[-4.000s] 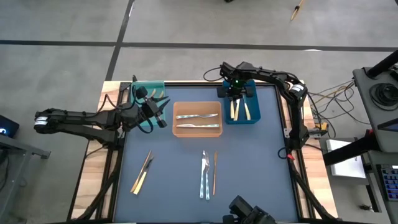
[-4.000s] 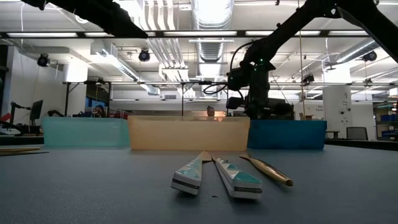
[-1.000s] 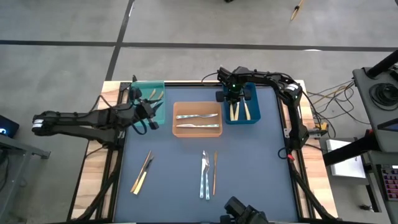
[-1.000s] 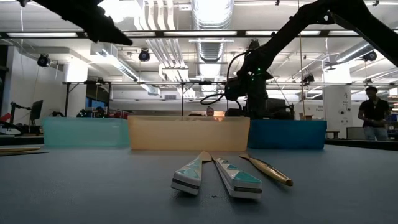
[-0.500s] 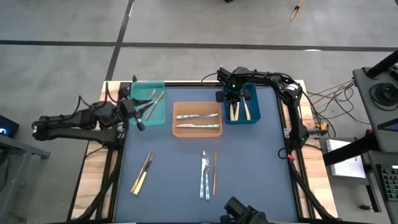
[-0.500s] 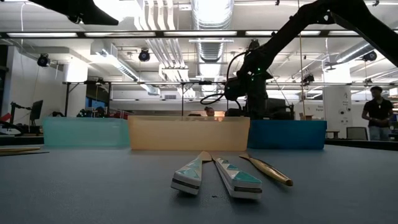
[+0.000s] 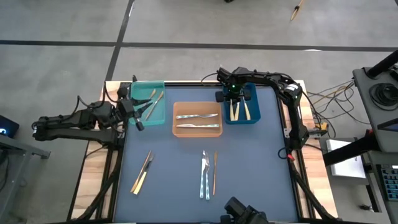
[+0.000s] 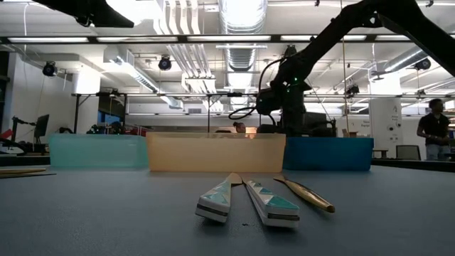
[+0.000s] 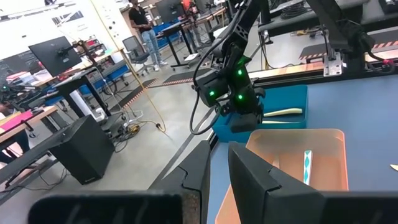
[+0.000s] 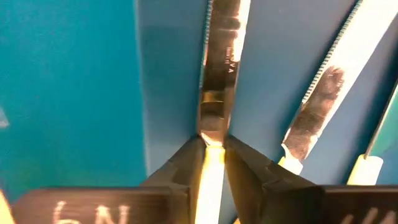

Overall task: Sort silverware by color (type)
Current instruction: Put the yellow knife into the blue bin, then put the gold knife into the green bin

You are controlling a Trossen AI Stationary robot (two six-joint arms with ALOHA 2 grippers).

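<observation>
My right gripper (image 7: 234,98) points down into the far end of the blue bin (image 7: 255,107), shut on a cream-handled knife (image 10: 219,56) that lies beside two more (image 7: 246,111). My left gripper (image 7: 140,116) hovers at the table's left edge next to the teal bin (image 7: 142,86); its fingers (image 9: 249,177) stand a narrow gap apart with nothing between them. Gold pieces (image 7: 154,98) lie in the teal bin. Silver pieces (image 7: 197,116) lie in the orange bin (image 7: 175,124). My right gripper has the knife where the blade meets the cream handle (image 10: 212,127), one fingertip (image 10: 186,158) on each side. The fingers come from above, pointing down, across the knife. The knife lies flat along the bin's floor beside its wall.
On the blue mat lie a gold pair (image 7: 143,172) near the left, two silver pieces with patterned handles (image 7: 204,175) in the middle, and a gold piece (image 7: 215,173) beside them. A person (image 8: 435,135) stands in the room beyond the table.
My left gripper has drawn back from over the teal bin toward the table's left edge, rising a little and rolling, then held still. My right gripper has moved lower into the blue bin, its fingers now a little wider apart.
</observation>
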